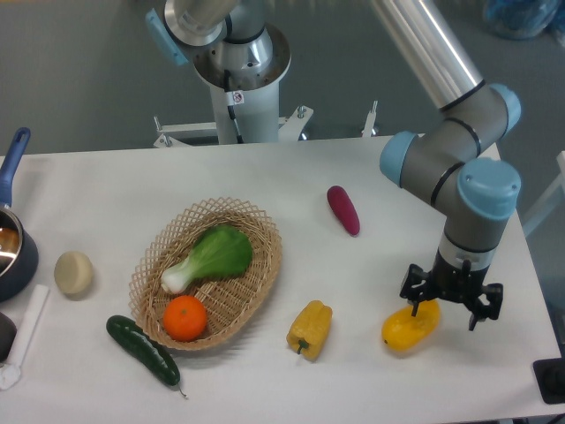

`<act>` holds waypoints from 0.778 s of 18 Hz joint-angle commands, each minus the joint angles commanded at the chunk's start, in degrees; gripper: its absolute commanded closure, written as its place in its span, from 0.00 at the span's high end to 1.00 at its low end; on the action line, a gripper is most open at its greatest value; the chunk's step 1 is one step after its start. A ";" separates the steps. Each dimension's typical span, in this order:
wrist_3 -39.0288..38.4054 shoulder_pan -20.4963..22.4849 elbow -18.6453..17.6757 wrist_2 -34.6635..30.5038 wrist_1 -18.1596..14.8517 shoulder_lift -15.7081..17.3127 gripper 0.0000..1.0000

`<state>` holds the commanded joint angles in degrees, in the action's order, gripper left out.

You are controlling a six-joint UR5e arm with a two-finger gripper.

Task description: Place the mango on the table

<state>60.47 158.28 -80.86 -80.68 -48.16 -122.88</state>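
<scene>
Gripper [451, 301] open, vertical, above mango [410, 326].

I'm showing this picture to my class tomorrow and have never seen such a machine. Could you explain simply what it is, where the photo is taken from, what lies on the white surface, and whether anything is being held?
It is a robot arm with blue joints, photographed by one fixed camera looking down from the front. At its tip is a two-finger pincer, now open and holding nothing. Just beneath it a yellow mango lies on the white table. Also there: a wicker basket holding a leafy green vegetable and an orange, a yellow pepper, a cucumber, a purple vegetable, a pale round item, and a pot at the left edge.
</scene>
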 joint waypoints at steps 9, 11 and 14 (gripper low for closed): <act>18.96 8.35 -7.64 -2.20 -1.49 12.22 1.00; 24.41 9.85 -9.40 -2.20 -1.58 13.98 1.00; 31.71 12.83 -12.04 -1.85 -1.58 16.27 1.00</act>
<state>92.17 171.12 -92.90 -82.53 -49.75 -106.62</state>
